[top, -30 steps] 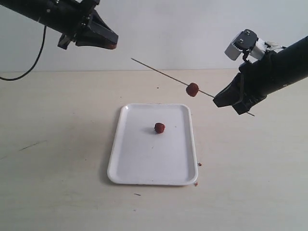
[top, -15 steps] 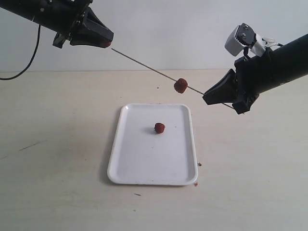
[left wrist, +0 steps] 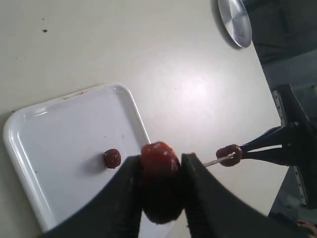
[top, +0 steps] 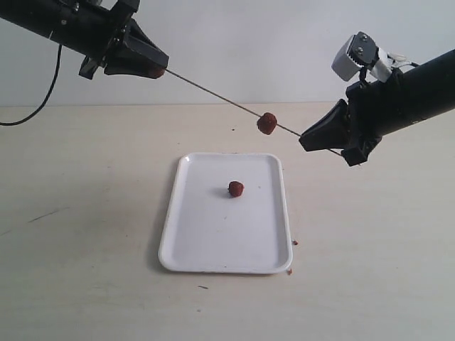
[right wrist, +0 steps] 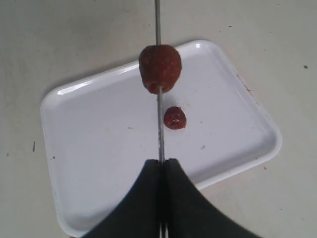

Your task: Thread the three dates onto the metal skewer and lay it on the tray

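My right gripper (top: 304, 141) (right wrist: 161, 161) is shut on the metal skewer (top: 213, 94) (right wrist: 159, 116), which slants up across the air above the tray. One date (top: 266, 123) (right wrist: 159, 68) (left wrist: 229, 154) is threaded on it near that gripper. My left gripper (top: 160, 71) (left wrist: 159, 159) is shut on a second date (left wrist: 158, 181) (top: 156, 72), and the skewer's far tip meets it. A third date (top: 235, 188) (left wrist: 112, 158) (right wrist: 174, 118) lies loose on the white tray (top: 213, 249) (left wrist: 59, 124) (right wrist: 99, 148).
Tiny reddish crumbs (top: 288, 271) lie by the tray's near right corner. A black cable (top: 32, 110) hangs at the far left. In the left wrist view a round metal disc (left wrist: 235, 21) sits on the table beyond the tray.
The right gripper carried the skewer and its date left and up until the tip met the date in the left gripper; in the last half second little moved.
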You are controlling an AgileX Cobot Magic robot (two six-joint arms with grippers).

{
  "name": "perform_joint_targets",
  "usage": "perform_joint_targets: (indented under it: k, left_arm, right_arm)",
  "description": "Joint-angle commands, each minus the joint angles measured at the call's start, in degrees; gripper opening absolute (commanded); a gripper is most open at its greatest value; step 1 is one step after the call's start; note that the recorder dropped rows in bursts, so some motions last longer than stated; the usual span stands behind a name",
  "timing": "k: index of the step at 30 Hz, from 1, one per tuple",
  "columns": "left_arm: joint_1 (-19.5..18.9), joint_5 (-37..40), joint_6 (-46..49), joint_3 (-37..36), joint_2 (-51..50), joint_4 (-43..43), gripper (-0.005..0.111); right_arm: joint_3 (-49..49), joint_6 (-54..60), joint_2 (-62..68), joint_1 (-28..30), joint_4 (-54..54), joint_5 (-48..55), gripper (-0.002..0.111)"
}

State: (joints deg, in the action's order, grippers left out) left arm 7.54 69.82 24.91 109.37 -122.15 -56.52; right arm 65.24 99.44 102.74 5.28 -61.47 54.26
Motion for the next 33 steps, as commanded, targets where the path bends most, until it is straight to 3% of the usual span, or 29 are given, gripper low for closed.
perform_joint_targets:
  k: [1,11,24,33]
  left_arm:
    - [0.0,0.14,0.2,-0.22,1.05,-1.77,0.03]
    - [1.59,0.14,0.0,-0.22,2.22,0.0,0.03]
    - [0.25,0.14,-0.44,-0.22,2.22,0.71,0.03]
    - [0.38,0.14,-0.33,-0.22,2.22,1.17,0.03]
  right_arm:
    - [-0.29,0.56,-0.6,0.05,-0.75,-0.82,0.0]
    - [-0.29,2.35,1.76,0.05,-3.28,-2.02,0.0]
    - [-0.29,6.72,0.94,0.19,0.13,1.4,0.0]
    - [-0.29,6.89,1.47,0.19,-1.16,-2.25,0.0]
